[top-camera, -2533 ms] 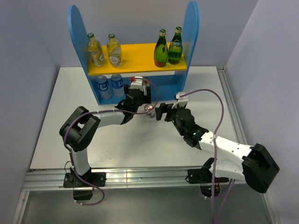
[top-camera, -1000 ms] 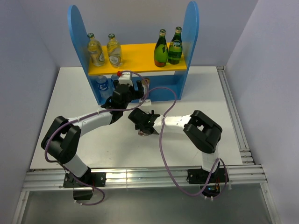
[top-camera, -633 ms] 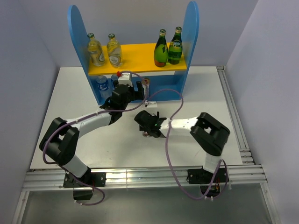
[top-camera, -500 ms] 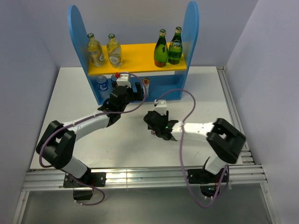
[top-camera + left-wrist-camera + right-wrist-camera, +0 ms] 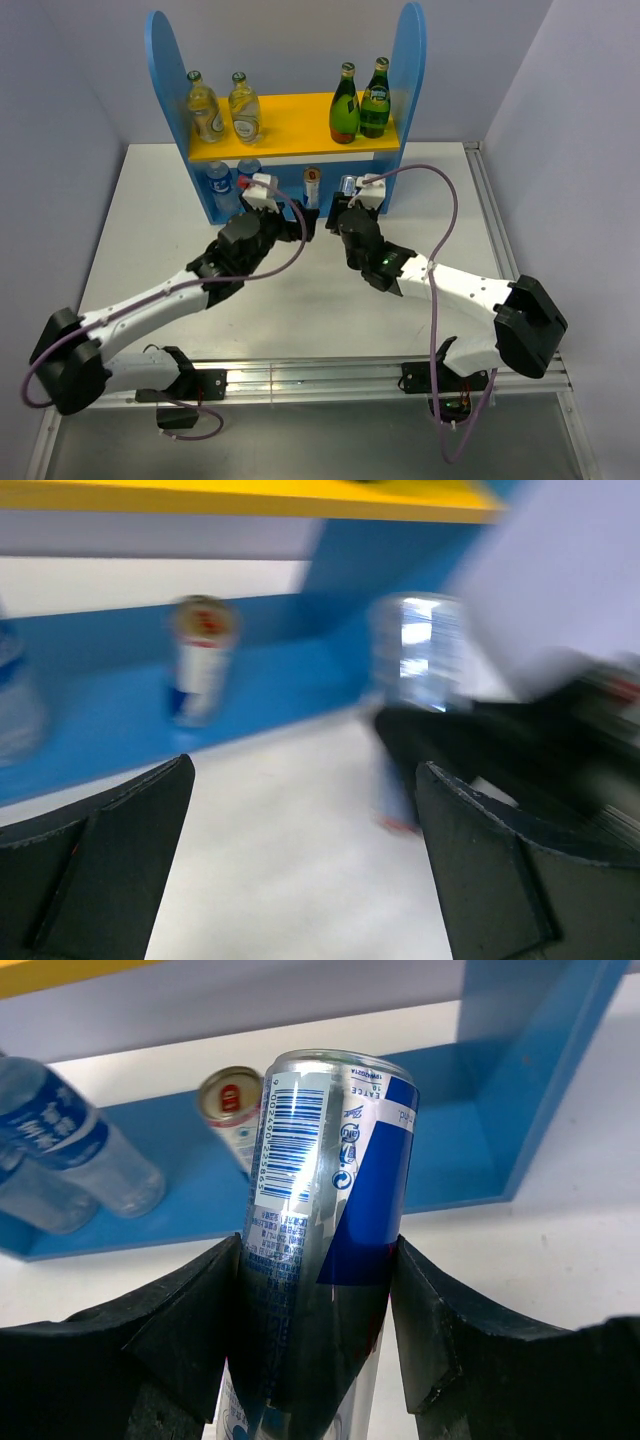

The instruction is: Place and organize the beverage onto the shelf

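Backed off on the left since half a second ago: left fingers (image 5: 120,860) now clear of the shelf (image 5: 165,70), spread wide, nothing between them. Left standing alone on the blue base (image 5: 90,730): a small can (image 5: 312,184), upright, just right of the two water bottles (image 5: 220,182). Reads as one placement done.

Brought up on the right over the same half second: right fingers (image 5: 180,1340), then low over the worktop (image 5: 140,210), now raised to the shelf front and clamped around a silver-and-blue can (image 5: 330,1180). Held upright just short of the blue base, right of the small can and apart from it. Probably needs only setting down beside the small can to finish that row, matching the paired glass bottles (image 5: 345,105) on the yellow board (image 5: 300,112).

Smeared by blur in the left wrist view, so hard to say how near the base edge the small can stands. Cut off in the right wrist view: bottom of the silver-and-blue can, so cannot tell whether touching the worktop. Mostly hidden from above under the yellow board: back of the lower level.
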`<state>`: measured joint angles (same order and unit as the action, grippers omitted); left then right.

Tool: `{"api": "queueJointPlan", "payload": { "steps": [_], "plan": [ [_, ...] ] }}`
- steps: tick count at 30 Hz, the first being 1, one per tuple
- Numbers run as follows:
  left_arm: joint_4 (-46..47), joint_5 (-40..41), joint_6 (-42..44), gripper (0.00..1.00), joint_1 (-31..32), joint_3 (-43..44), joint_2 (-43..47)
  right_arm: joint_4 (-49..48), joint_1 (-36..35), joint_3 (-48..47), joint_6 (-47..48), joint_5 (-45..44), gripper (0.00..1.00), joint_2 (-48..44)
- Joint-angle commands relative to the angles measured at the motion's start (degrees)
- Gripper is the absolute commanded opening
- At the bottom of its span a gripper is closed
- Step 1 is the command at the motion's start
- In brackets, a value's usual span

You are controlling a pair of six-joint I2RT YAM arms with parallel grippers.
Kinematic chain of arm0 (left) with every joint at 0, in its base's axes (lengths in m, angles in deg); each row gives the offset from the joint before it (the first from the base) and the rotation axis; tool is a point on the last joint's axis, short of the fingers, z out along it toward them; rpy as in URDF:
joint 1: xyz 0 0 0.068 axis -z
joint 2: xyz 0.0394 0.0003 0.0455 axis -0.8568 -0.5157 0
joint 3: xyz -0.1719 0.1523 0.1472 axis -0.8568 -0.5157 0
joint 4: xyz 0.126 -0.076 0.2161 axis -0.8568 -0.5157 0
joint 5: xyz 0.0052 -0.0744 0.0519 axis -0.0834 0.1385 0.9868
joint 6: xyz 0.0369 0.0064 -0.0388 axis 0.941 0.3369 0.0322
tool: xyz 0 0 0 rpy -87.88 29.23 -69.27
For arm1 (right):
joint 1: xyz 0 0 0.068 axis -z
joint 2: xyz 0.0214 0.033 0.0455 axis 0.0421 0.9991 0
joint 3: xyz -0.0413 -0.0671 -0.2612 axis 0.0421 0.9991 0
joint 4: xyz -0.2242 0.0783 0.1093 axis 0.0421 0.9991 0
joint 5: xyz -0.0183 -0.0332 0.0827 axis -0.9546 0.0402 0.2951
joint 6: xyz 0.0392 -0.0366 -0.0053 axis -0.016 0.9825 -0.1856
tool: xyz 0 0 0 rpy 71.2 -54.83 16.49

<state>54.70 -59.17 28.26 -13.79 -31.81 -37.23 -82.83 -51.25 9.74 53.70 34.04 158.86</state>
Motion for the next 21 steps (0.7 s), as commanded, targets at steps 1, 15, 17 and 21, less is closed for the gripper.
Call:
{"api": "queueJointPlan", "payload": {
  "steps": [1, 15, 17, 21],
  "plan": [
    [-1.3, -3.1, -2.6, 0.99, 4.0, -2.8, 8.1, -2.2, 1.2, -2.0, -1.5, -1.2, 0.00, -2.0],
    [-0.7, -26.9, -2.9, 0.99, 5.1, -6.9, 8.1, 5.5, 3.5, -6.4, -7.3, 6.9, 0.00, -6.9],
    [1.7, -26.5, -3.3, 0.99, 5.2, -7.6, 7.2, 6.8, 3.6, -6.7, -8.4, 7.7, 0.00, -8.2],
    [4.3, -27.7, -3.5, 0.99, 5.2, -7.4, 3.7, 8.3, 3.6, -7.2, -9.6, 10.1, 0.00, -10.2]
  ]
}}
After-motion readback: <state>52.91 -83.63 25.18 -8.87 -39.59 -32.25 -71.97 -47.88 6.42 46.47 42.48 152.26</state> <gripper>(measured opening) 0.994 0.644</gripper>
